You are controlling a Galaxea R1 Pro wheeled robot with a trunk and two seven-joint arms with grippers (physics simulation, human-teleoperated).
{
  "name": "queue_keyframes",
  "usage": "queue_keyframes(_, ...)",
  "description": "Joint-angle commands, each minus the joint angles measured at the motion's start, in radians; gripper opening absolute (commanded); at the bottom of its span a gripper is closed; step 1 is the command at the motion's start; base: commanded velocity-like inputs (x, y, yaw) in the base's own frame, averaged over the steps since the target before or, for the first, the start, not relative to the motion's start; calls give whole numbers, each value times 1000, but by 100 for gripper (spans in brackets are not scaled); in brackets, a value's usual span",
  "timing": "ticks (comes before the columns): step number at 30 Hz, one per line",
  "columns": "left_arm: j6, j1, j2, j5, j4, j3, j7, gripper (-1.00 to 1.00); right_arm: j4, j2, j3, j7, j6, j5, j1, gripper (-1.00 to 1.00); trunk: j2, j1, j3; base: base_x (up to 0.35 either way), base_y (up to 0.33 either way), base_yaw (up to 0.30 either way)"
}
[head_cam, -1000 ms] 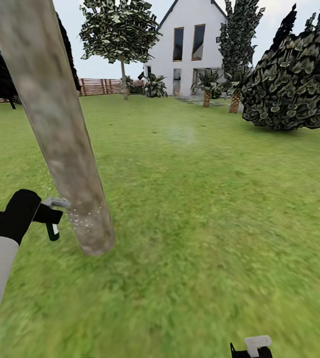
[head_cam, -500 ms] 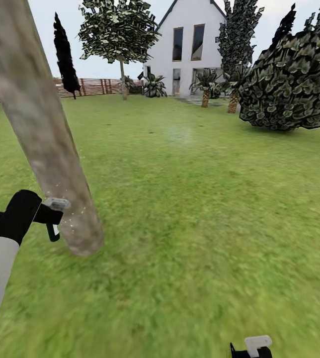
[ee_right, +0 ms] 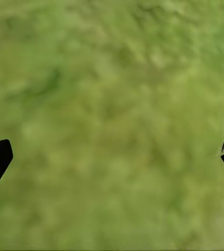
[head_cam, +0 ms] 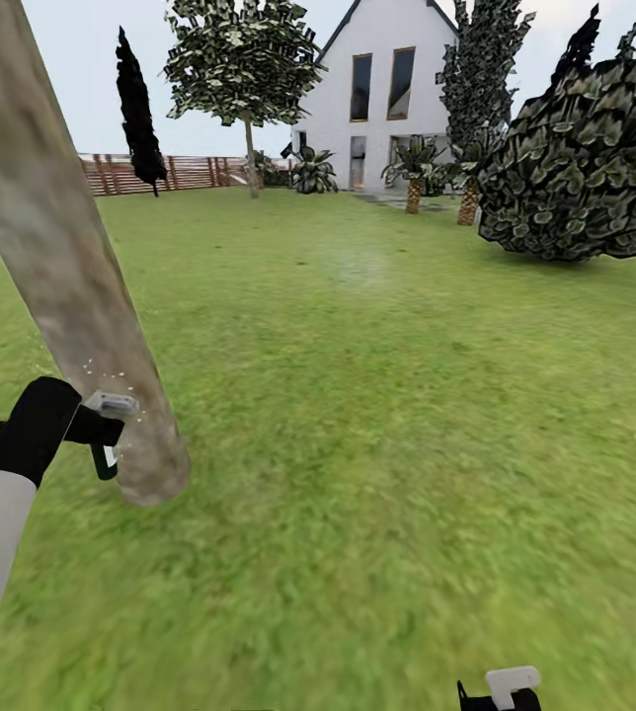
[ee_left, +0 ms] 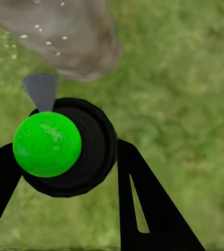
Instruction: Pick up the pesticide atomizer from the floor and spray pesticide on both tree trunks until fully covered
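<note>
Head view cuts the trunk [head_cam: 71,296] off at the top; crown hidden. Atomizer [head_cam: 111,404] mostly hidden in my left gripper [head_cam: 101,434], jaws pinching it, nozzle just beside the trunk base, white droplets [head_cam: 101,373] on bark. Left wrist: green ball [ee_left: 47,144] and black round body between my fingers [ee_left: 148,209]. Right gripper [ee_right: 112,157] spread wide over bare grass [ee_right: 112,94]. Open lawn beyond right jaws.

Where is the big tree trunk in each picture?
Head view: the tree trunk leans up the left side, its foot beside the left hand.
Left wrist view: the trunk's foot, speckled with white droplets, sits past the green-topped sprayer.
Right wrist view: grass.
Shared landmark: the grass.
</note>
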Motion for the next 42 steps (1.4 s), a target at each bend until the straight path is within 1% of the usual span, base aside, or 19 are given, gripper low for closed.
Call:
queue_keyframes(1, 0, 0, 1, 0, 1, 1, 0, -100, 0, 0, 0, 0, 0, 0, 0, 100, 0, 0, 0, 0, -271, 269)
queue_keyframes(6, 0, 0, 4, 0, 1, 3, 0, -100, 0, 1, 1, 1, 0, 0, 0, 100, 0, 0, 0, 16, -270, 276)
queue_keyframes(10, 0, 2, 3, -1, 5, 4, 0, -100, 0, 1, 1, 2, 0, 0, 0, 100, 0, 0, 0, 194, -217, 270)
queue_keyframes(20, 1, 3, 1, -2, 12, 2, 0, -100, 0, 0, 0, 2, 0, 1, 0, 100, 0, 0, 0, 234, -188, 12)
queue_keyframes(23, 1, 3, 1, -3, 14, 2, 0, -100, 0, 1, 1, 2, 0, 0, 0, 100, 0, 0, 0, 46, -260, 24)
queue_keyframes(29, 1, 3, 1, -3, 14, 3, 0, -100, 0, 1, 1, 2, 0, 0, 0, 100, 0, 0, 0, 25, -272, 235)
queue_keyframes(37, 1, 6, 1, -4, 14, 3, 0, -100, 0, 1, 1, 2, 0, 0, 0, 100, 0, 0, 0, 207, -218, 269)
queue_keyframes(42, 1, 8, 1, -5, 14, 3, 0, -100, -1, 0, 0, 2, 0, 0, 0, 100, 0, 0, 0, 236, -198, 37)
